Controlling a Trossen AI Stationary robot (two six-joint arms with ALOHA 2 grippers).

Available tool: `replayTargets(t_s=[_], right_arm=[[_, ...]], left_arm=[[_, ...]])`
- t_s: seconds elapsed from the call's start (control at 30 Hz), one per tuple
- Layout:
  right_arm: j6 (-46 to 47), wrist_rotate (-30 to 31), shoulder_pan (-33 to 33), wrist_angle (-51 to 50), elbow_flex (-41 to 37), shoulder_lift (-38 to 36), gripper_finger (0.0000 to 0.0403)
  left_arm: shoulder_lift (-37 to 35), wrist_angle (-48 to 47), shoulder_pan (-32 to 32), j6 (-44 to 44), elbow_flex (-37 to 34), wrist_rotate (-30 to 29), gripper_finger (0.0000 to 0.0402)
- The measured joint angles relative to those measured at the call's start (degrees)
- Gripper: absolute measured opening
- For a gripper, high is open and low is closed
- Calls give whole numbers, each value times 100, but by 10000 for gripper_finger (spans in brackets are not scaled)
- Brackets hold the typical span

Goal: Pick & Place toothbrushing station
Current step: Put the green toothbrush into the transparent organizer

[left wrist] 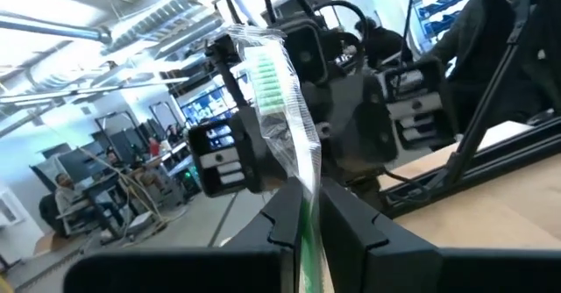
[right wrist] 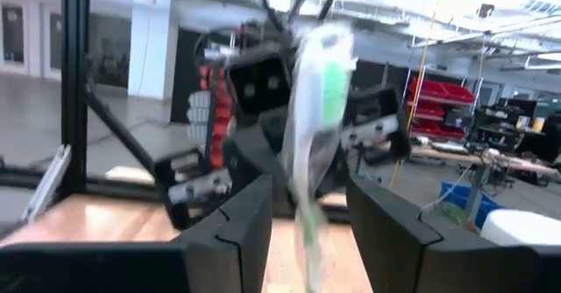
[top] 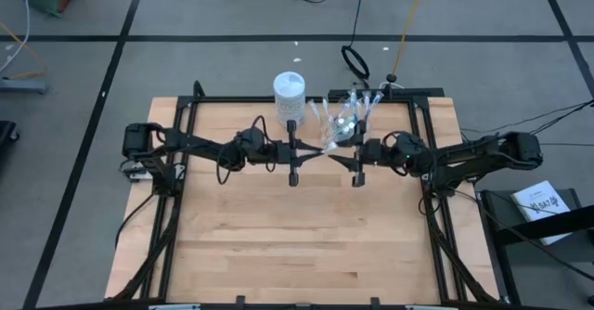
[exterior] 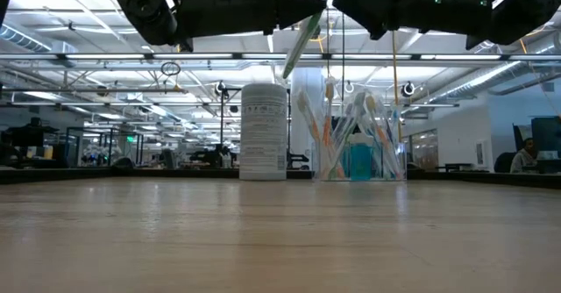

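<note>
Both arms raised above the wooden table (top: 306, 245), meeting mid-air near the back edge. Left gripper (left wrist: 308, 218): fingers nearly shut, pinching the handle of a slim pale toothbrush with green bristles, sealed in a clear plastic wrapper (left wrist: 279, 109); brush stands tilted upward between the two grippers, likely so its free end is presented to the other arm. Right gripper (right wrist: 308, 214): fingers partly open, one on each side of the wrapped brush, no grip visible. Judged a handover in progress, with the right not yet closed. Behind them on the table, a small clear plastic cup (exterior: 358, 144) holds the other toothbrushes fanned upright with a blue tube; a white cylindrical canister with a printed label (exterior: 264, 131) stands just beside it. Risk: the wrapper is slick and loose, so the brush may slip when the right closes.
</note>
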Motion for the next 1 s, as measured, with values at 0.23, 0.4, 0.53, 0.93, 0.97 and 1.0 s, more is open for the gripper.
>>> replayTargets(t_s=[0.23, 0.4, 0.53, 0.93, 0.97, 1.0], right_arm=[[605, 165, 0, 351, 0, 2, 139], [741, 173, 7, 738, 0, 321, 139], [761, 173, 7, 1321, 0, 718, 139], [729, 197, 7, 2051, 0, 1129, 93], [728, 195, 7, 2053, 0, 1128, 83], [726, 195, 7, 2051, 0, 1128, 72]], left_arm=[[15, 22, -44, 49, 2, -9, 30], [17, 14, -44, 49, 2, -146, 30], [18, 14, -44, 7, 2, -209, 31], [22, -36, -48, -63, 7, -217, 31], [22, -38, -48, -102, 7, -221, 31], [22, -38, -48, -152, 7, -233, 31]])
